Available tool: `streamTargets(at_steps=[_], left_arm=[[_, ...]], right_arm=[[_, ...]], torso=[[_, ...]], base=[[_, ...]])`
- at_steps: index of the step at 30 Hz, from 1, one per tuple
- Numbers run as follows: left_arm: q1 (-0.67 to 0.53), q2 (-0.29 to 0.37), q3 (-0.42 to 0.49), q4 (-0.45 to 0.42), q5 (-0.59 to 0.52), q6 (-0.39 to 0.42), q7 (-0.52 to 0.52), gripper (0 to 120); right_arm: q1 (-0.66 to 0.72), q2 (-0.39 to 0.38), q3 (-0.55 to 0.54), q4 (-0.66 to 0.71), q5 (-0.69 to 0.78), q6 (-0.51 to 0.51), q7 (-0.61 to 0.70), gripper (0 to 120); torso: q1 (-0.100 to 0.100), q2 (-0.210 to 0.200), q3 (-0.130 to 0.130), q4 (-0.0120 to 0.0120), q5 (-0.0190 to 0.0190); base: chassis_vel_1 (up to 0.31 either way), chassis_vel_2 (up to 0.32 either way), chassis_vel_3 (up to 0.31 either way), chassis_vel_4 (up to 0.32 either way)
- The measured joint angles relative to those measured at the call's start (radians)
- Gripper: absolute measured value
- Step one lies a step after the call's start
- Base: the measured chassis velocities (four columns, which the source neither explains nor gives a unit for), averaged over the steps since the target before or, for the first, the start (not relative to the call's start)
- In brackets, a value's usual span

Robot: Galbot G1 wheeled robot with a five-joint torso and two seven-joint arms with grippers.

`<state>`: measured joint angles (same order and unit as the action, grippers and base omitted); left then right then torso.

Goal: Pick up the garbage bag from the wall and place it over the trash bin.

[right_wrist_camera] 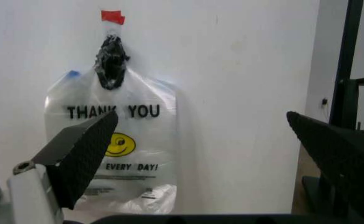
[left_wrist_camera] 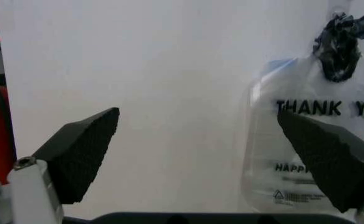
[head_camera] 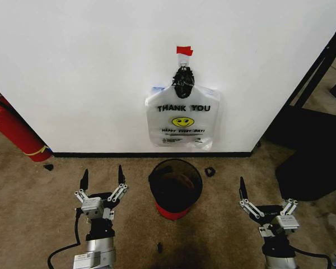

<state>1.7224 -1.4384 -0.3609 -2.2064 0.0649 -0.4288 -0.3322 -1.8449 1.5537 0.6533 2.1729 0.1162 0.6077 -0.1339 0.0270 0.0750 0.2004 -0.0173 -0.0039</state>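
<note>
Step in hand, as I judge it: the reach has not begun, and nothing of the task is done yet. The garbage bag (head_camera: 182, 124) hangs flat against the white wall (head_camera: 89, 73) in the upper centre of the head view, bunched at its top under a black knot (head_camera: 183, 82) just below a red tape strip (head_camera: 184, 51); "THANK YOU" and the yellow smiley face read clearly. I cannot tell whether one bag or several hang from that knot. The trash bin (head_camera: 175, 187) stands on the carpet (head_camera: 39, 190) directly below the bag, centre frame, near the black baseboard (head_camera: 101, 154), mouth open and unlined. My left gripper (head_camera: 101, 178) sits low at lower left of the head view, fingers spread wide, holding and touching nothing; in the left wrist view the bag lies beyond my far finger. My right gripper (head_camera: 266, 194) sits at lower right, likewise spread wide and empty, with the bag showing past one finger in the right wrist view. Both are well apart from the bag and flank the bin. Red fire extinguisher (head_camera: 11, 130) at far left edge, not involved. Next move, I judge, calls for raising one arm to the bag near the knot and pinching a single thin layer, since the film will crumple and slip.
</note>
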Motion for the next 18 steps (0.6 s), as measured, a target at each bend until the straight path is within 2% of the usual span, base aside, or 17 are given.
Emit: streamTargets(at_steps=[18], left_arm=[[0.005,-0.002,0.002,0.003,0.008,0.0,0.0,100]], right_arm=[[0.0,0.004,-0.005,-0.01,-0.006,0.003,-0.001,100]], torso=[[0.0,0.0,0.0,0.0,0.0]], base=[[0.0,0.0,0.0,0.0]])
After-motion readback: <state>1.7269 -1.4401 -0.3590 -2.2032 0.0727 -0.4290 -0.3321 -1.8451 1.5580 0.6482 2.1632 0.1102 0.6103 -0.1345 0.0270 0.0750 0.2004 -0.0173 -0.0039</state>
